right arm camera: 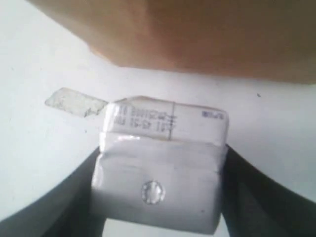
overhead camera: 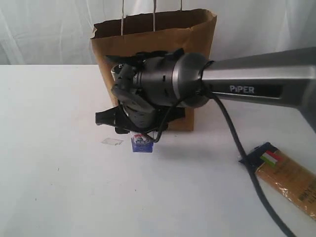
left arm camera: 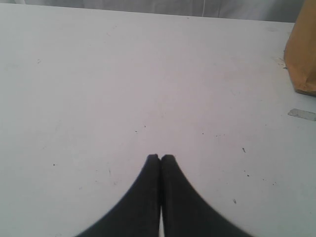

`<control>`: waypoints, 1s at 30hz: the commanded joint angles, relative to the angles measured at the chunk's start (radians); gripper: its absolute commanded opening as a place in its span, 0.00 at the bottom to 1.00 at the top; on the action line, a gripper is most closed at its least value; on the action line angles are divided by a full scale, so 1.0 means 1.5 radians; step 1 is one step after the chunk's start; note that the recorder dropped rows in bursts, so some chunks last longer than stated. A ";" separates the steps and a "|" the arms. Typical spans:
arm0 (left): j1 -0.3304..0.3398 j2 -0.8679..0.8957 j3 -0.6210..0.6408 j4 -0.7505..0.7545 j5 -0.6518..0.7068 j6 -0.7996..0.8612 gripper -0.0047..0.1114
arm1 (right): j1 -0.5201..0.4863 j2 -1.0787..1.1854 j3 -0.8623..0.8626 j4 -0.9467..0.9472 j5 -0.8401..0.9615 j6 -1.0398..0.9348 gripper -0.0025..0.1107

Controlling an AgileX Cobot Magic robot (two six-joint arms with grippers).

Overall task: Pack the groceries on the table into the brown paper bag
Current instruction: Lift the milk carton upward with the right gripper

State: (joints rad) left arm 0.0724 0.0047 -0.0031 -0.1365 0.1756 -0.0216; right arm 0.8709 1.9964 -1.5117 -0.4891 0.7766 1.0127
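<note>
White bench (overhead camera: 59, 187) before tall brown kraft paper bag (overhead camera: 197, 34): right tool (right arm camera: 158, 197) clasps the small white-blue carton (right arm camera: 160, 168) being lifted in front of the bag, lift step; lifting over the rim presumably follows; left tool (left arm camera: 160, 159) closed, empty.

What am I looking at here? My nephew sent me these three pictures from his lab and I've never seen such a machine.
It is a two-armed robot packing groceries. The wide picture is taken from a camera off the arms: a grey arm reaches across a white table to the brown paper bag. The other two come from cameras on each wrist. In the right wrist picture, the right tool has a finger on each side of a small white-blue carton that it holds just off the table before the bag. The left tool is shut, holding nothing, over bare table. A long pasta packet lies nearby.
</note>
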 commanded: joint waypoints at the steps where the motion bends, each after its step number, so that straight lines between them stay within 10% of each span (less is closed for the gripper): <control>1: -0.004 -0.003 0.002 -0.008 0.002 0.000 0.04 | 0.004 -0.061 -0.002 0.085 0.059 -0.187 0.44; 17: -0.004 -0.003 0.002 -0.008 0.002 0.000 0.04 | 0.004 -0.324 -0.002 0.222 0.290 -0.554 0.44; 30: -0.004 -0.003 0.002 -0.008 0.002 0.000 0.04 | 0.002 -0.497 -0.002 -0.162 0.051 -0.197 0.43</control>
State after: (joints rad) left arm 0.0724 0.0047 -0.0031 -0.1365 0.1756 -0.0216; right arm 0.8770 1.2539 -1.5117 -0.5569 0.9835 0.5535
